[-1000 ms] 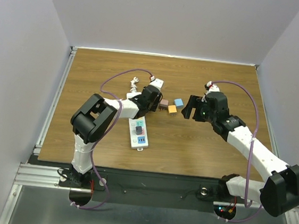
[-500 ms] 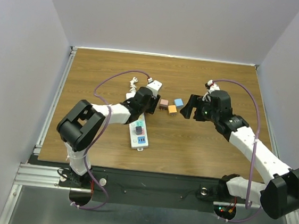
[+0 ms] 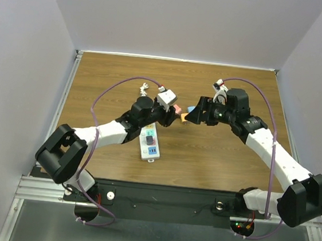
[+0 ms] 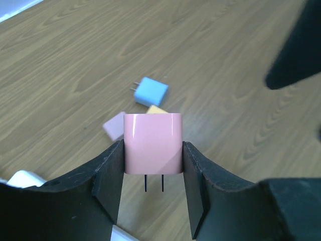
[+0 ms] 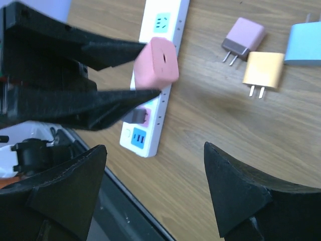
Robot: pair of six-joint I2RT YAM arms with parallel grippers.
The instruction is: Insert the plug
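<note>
My left gripper [image 4: 153, 150] is shut on a pink plug [image 4: 153, 143] and holds it above the table, with its two prongs pointing back toward the wrist. The pink plug also shows in the right wrist view [image 5: 157, 62] and in the top view [image 3: 176, 109]. The white power strip [image 3: 149, 142] lies below it, near the table's front. It also shows in the right wrist view [image 5: 161, 75] with a grey plug [image 5: 136, 116] seated in it. My right gripper [image 3: 193, 113] is open and empty, just right of the pink plug.
Three loose plugs lie on the wood right of the strip: mauve [image 5: 244, 37], orange [image 5: 263, 70] and blue [image 5: 303, 42]. A bundled white cord [image 3: 144, 87] lies behind the left gripper. Purple cables loop over both arms.
My left arm has stretched out and lifted the pink plug up and to the right. My right gripper has moved left toward it.
</note>
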